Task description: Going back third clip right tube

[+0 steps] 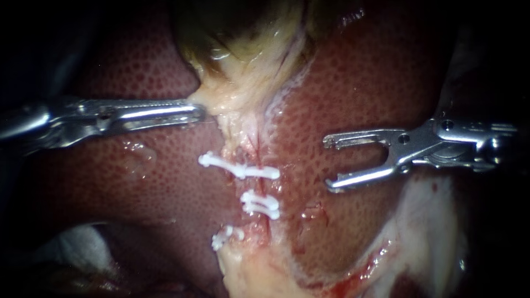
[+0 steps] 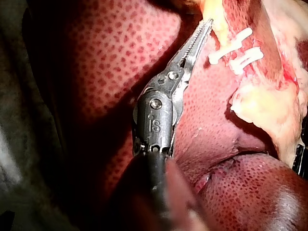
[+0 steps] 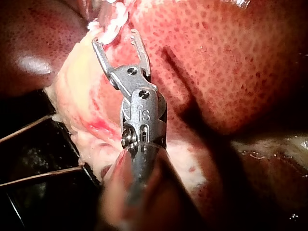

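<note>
- Right instrument point(image 1: 327, 163): jaws spread wide and empty, no clip loaded; they hang over the liver point(image 1: 138, 182), to the right of the tube point(image 1: 255, 146) and apart from it
- Left instrument point(image 1: 196, 113): jaws pressed together, tip against the pale tissue point(image 1: 221, 105) below the gallbladder point(image 1: 243, 33); cannot tell whether a shred is pinched at the very tip
- Task's thing: three white clips cross the tube, left of the right jaws: far clip point(image 1: 240, 168), middle clip point(image 1: 260, 204), near clip point(image 1: 225, 237), the last set a little left of the other two. Which one is the third, and whether this is the right tube, is not shown
- Risk 1 (judged): the open jaw tips point towards the clips; a drift leftward instead of a straight pull along the shaft could hook a clip and twist it or drag it off the tube
- Risk 2 (judged): the near jaw sits low over the liver; a dip on the way back would score the soft surface
- Risk 3 (judged): if the left tip shifts, the pale tissue goes with it and tugs on the clipped stretch
- Note: bringing the right jaws together before moving should cut the snag risk
</note>
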You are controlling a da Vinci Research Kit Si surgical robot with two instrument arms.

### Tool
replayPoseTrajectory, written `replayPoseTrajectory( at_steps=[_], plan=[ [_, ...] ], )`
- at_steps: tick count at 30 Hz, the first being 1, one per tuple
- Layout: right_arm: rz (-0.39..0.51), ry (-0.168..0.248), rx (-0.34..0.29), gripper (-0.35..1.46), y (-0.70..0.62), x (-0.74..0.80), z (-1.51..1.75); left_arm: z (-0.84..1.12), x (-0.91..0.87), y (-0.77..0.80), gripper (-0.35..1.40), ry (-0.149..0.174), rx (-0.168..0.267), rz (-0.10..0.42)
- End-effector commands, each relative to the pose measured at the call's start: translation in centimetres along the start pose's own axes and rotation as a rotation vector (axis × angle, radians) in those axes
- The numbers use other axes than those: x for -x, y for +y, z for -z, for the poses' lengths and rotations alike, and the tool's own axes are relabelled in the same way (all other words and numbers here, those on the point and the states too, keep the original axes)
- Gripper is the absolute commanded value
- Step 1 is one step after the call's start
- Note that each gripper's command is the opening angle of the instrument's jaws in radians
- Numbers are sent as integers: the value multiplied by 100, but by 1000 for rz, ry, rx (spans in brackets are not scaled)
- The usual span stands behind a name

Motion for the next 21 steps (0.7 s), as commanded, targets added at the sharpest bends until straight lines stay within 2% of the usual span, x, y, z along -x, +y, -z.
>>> replayPoseTrajectory(
  at_steps=[1,5,9,21],
  plan=[
    [0,0,0,50,0,0,0,-6,2,0,-35,-7,0,0],
    [0,0,0,50,-1,0,0,-26,8,-2,-35,-15,5,-10],
    [0,0,0,50,-1,0,0,-38,14,-3,-35,-23,10,-8],
    [0,0,0,50,-2,0,-1,-40,16,-4,-35,-23,16,-4]
  ],
)
